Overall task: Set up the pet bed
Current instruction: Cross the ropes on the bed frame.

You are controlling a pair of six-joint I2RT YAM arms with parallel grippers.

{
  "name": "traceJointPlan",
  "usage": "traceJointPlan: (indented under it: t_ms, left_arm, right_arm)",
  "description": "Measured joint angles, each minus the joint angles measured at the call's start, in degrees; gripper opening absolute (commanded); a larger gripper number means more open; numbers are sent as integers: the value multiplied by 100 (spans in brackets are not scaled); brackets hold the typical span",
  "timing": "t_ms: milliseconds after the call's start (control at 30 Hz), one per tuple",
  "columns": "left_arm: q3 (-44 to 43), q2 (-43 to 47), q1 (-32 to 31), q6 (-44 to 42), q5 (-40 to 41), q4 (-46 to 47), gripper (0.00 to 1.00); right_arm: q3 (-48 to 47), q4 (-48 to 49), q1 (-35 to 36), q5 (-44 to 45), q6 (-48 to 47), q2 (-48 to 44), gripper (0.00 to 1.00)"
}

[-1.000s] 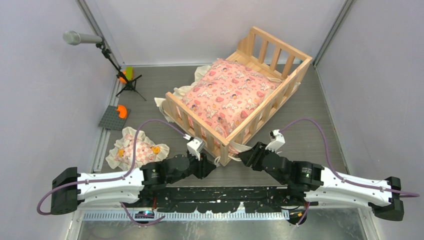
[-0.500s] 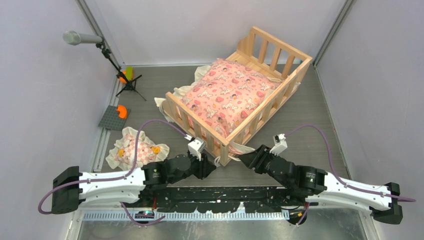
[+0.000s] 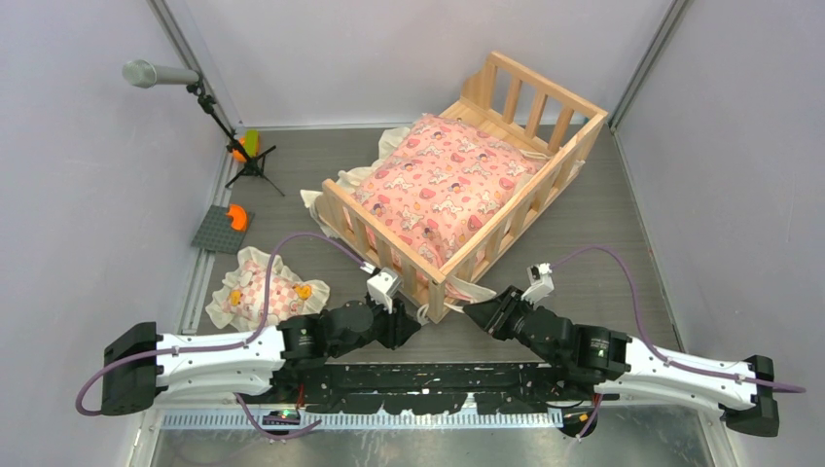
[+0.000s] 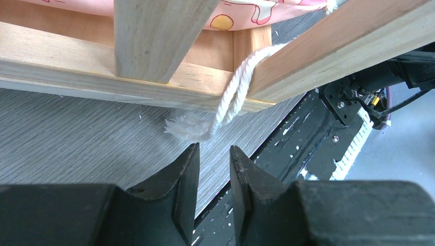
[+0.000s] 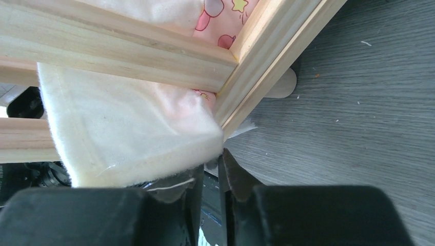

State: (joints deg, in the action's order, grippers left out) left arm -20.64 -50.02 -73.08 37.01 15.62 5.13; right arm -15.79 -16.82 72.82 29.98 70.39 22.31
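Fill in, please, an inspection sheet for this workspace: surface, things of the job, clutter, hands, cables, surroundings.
Surface: grey wood-grain table.
Job's things: pet bed stands slantwise in the middle; pink cushion lies in it, its cream frill spilling out at the near end; small pillow lies apart on the table, left of the bed.
Clutter: microphone stand; grey plate with an orange piece.
Hands: left hand slightly open, empty, before the bed's near corner; right hand nearly closed at the frill, grip cannot be told.
Cables: purple cable loops above each arm; white cord hangs from the bed's rail.
Surroundings: pale walls on three sides.
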Motion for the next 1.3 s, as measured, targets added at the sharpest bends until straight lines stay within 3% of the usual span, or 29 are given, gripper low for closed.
traceJointPlan:
  t_ms: [167, 467, 567, 833, 1100, 1300]
  left_arm:
    - [0, 0, 0, -2, 0, 0, 30]
    - [109, 317, 0, -205, 168, 42, 53]
    - [199, 549, 0, -297, 332, 44, 56]
    - [382, 763, 0, -472, 640, 125, 56]
    - [417, 96, 0, -603, 476, 629, 56]
    - [417, -409, 0, -669, 348, 922, 46]
  right_arm:
    - [17, 4, 0, 52, -9, -149, 1]
    - [17, -385, 0, 205, -2, -321, 0]
    - [17, -501, 0, 236, -4, -358, 0]
    - [15, -557, 0, 289, -4, -372, 0]
    - [15, -562, 0, 299, -11, -367, 0]
    - [15, -581, 0, 302, -15, -369, 0]
